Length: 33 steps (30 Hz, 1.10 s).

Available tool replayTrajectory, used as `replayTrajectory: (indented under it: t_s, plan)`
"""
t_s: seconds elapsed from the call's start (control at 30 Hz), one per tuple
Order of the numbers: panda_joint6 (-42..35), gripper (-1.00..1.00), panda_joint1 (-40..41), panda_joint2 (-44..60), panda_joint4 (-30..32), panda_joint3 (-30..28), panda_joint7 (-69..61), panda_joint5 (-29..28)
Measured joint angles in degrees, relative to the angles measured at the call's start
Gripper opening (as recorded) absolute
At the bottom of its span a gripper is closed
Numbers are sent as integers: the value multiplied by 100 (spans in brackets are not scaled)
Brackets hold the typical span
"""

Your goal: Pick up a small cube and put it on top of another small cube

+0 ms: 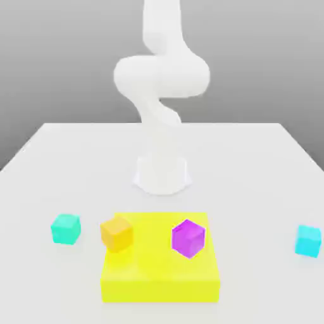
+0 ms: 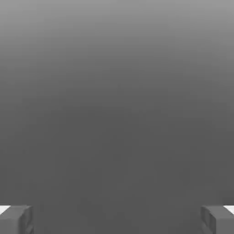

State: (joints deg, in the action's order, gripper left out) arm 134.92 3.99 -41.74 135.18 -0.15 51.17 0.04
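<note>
My end effector (image 2: 117, 220) is wide and empty. The green-blue cube (image 1: 66, 229) sits on the table (image 1: 253, 190), at the exterior view's left. Bumping the near yellow block (image 1: 160, 290) could knock cubes off.

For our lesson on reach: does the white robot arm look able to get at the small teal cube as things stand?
Probably yes: the small teal cube sits on the pale table beside the yellow block, with nothing on top, and the end effector is open and empty.
</note>
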Motion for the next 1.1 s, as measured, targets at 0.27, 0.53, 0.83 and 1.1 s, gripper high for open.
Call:
replayTrajectory:
  t_s: [0.27, 0.53, 0.83, 1.1]
  plan:
    - [1175, 0, 1417, 1592, 1231, -116, 2066, -50]
    - [2381, 0, 2627, 3242, 2478, -510, 4223, -162]
    - [3813, 0, 3330, 5073, 2889, -394, 4742, 497]
    - [4275, -100, 3595, 5616, 2795, -103, 4672, 591]
